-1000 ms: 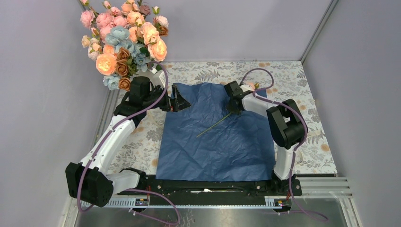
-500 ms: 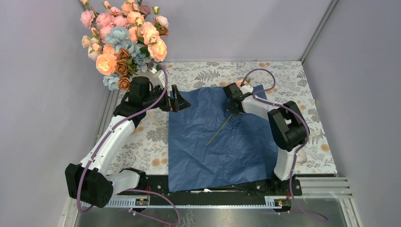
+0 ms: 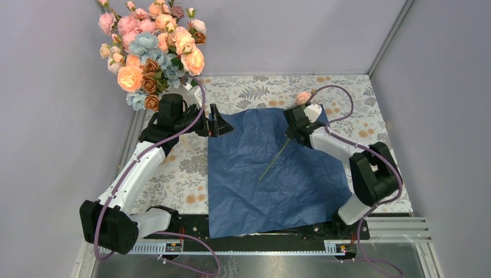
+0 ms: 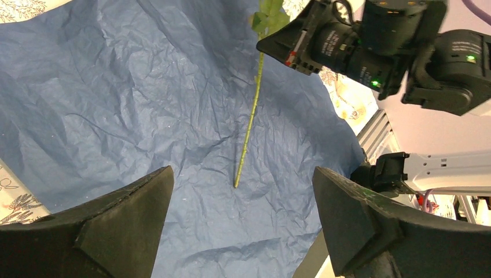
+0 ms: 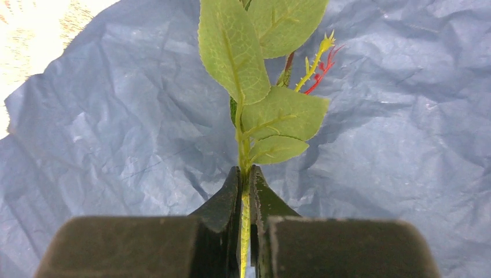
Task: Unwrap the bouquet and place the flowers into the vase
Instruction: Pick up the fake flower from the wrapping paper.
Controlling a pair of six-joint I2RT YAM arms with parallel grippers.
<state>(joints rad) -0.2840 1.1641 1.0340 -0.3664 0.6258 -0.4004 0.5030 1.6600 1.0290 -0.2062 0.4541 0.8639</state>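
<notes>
Right gripper [image 3: 292,135]: pressed together on the green stem [image 3: 273,162] of a single flower, gripping just below its leaves [image 5: 231,52]; in the right wrist view the stem is squeezed between the two fingers
Single flower [image 3: 303,97]: a peach-pink bloom at the far right of the navy paper, just beyond the right gripper; its stem slants from the gripper toward the near left and ends over the middle of the paper; whether the stem tip touches the paper cannot be told
Left gripper [image 3: 219,123]: fingers spread wide with nothing between them, at the far left edge of the paper and pointing right toward the stem; in the left wrist view the stem's free end shows in the gap between its fingers, well apart from both
Navy paper [image 3: 272,191]: crinkled, lying open and flat with its dark side up, covering the middle of the table from the near edge to about the grippers
Flowers [image 3: 153,49]: a large bunch of peach-pink, pale blue and brown blooms standing up at the far left corner, just beyond the left arm; the foot of the bunch is hidden behind that arm
Table [image 3: 370,104]: covered with a pale cloth printed with leaves, which shows around the paper on the left, right and far sides
</notes>
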